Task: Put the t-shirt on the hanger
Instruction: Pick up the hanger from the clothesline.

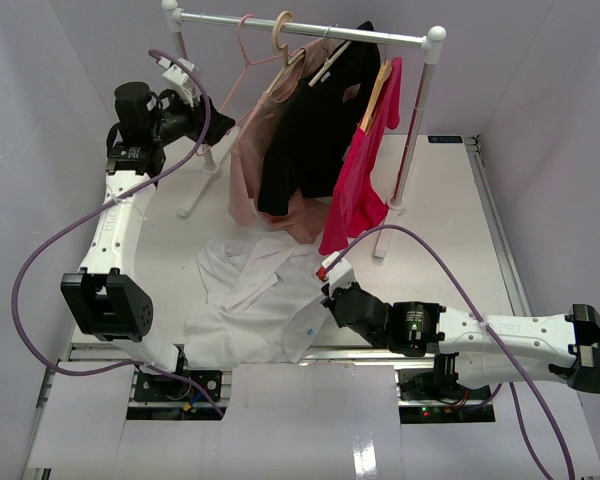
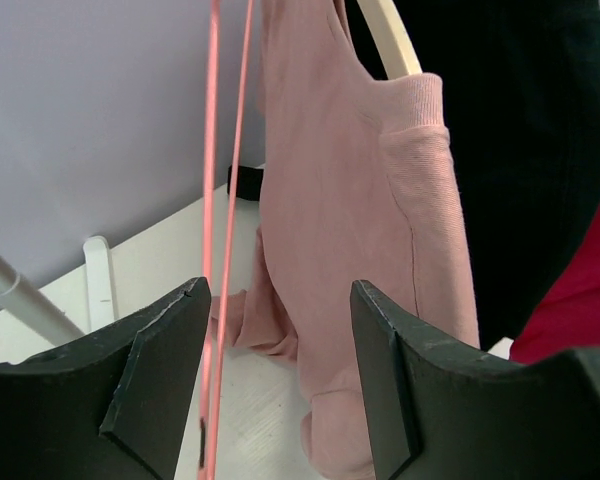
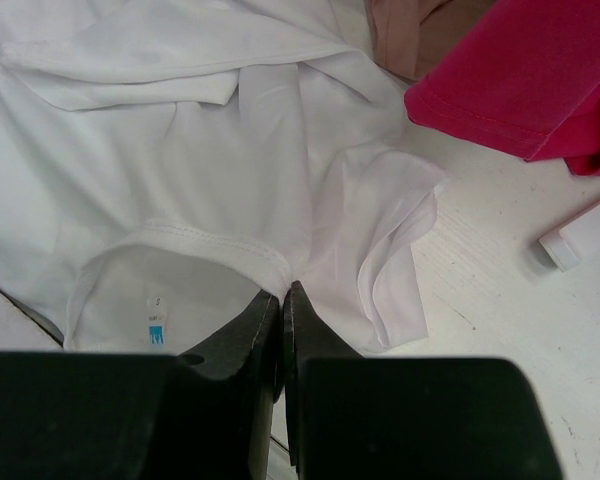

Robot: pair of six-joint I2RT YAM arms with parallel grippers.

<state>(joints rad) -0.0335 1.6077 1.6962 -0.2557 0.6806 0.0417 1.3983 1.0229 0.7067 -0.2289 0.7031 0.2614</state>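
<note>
The white t-shirt (image 1: pixel 255 295) lies crumpled on the table in front of the rack. My right gripper (image 1: pixel 328 292) is shut on its neckline. In the right wrist view the jaws (image 3: pixel 283 292) pinch the stitched collar edge of the t-shirt (image 3: pixel 210 150), with the size label just left of them. The thin pink wire hanger (image 1: pixel 242 60) hangs from the rail at the left. My left gripper (image 1: pixel 216 126) is open and raised beside it. In the left wrist view two wires of the hanger (image 2: pixel 225 200) run down just inside the left finger (image 2: pixel 170 370), untouched by the open jaws (image 2: pixel 280 335).
A dusty-pink garment (image 1: pixel 255 150), a black shirt (image 1: pixel 315 130) and a red garment (image 1: pixel 365 170) hang on wooden hangers from the white rack (image 1: pixel 310 28). The rack's feet (image 1: pixel 385 240) stand on the table. The red hem (image 3: pixel 520 80) hangs close to the t-shirt.
</note>
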